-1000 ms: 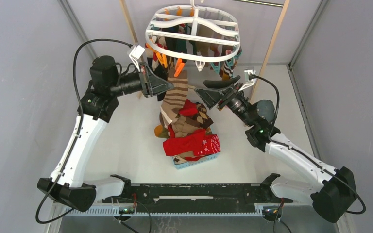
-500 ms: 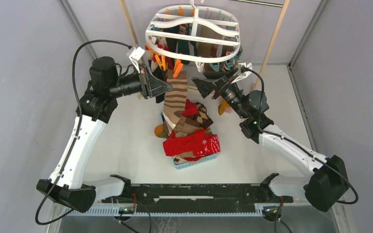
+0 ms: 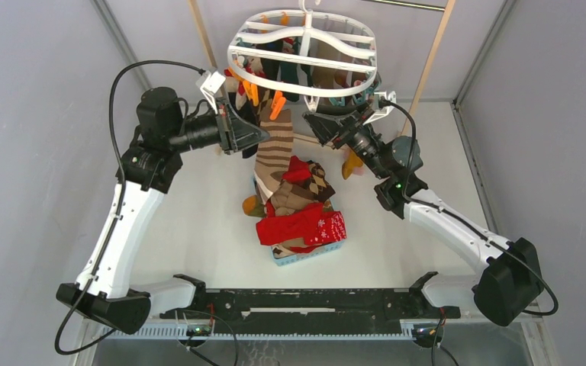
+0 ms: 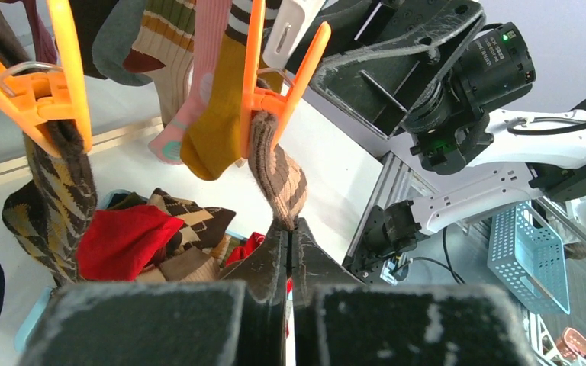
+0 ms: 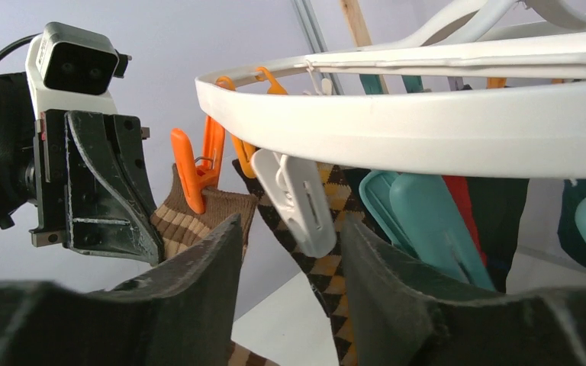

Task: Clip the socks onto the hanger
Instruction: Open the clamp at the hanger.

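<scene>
Under the near rim of the hanger (image 3: 302, 91), which hangs over the far middle of the table (image 3: 198, 221), the two grippers face each other. The left gripper (image 4: 288, 230) comes in from the left with its jaws pressed together on the striped sock (image 4: 276, 169). It pinches the brown-and-cream fabric a little below the orange clip (image 4: 263, 91), which bites the sock's top edge. The sock hangs from that clip, and in the top view the rest of it drops to the pile (image 3: 297, 200) below. A mustard sock (image 4: 212, 133) hangs just beside the striped one, behind it in the left wrist view.

The right gripper (image 5: 290, 225) reaches in from the right, its jaws spread apart and holding nothing. In the right wrist view a white clip (image 5: 296, 200) dangles from the rim in the gap between the fingers. Whether either finger touches it cannot be told. An argyle sock (image 5: 328, 267) hangs behind that clip, and teal clips (image 5: 420, 217) hang from the rim to its right. The same view shows the left gripper across the gap with the striped sock beside it.

The pile lies in a light-blue basket (image 3: 305, 258) at the middle of the table, nearer than the hanger. A red snowflake sock (image 3: 324, 227) lies on its near side, and a plain red sock (image 3: 297, 171) sits at its far end, just beside the striped sock's lower part.
</scene>
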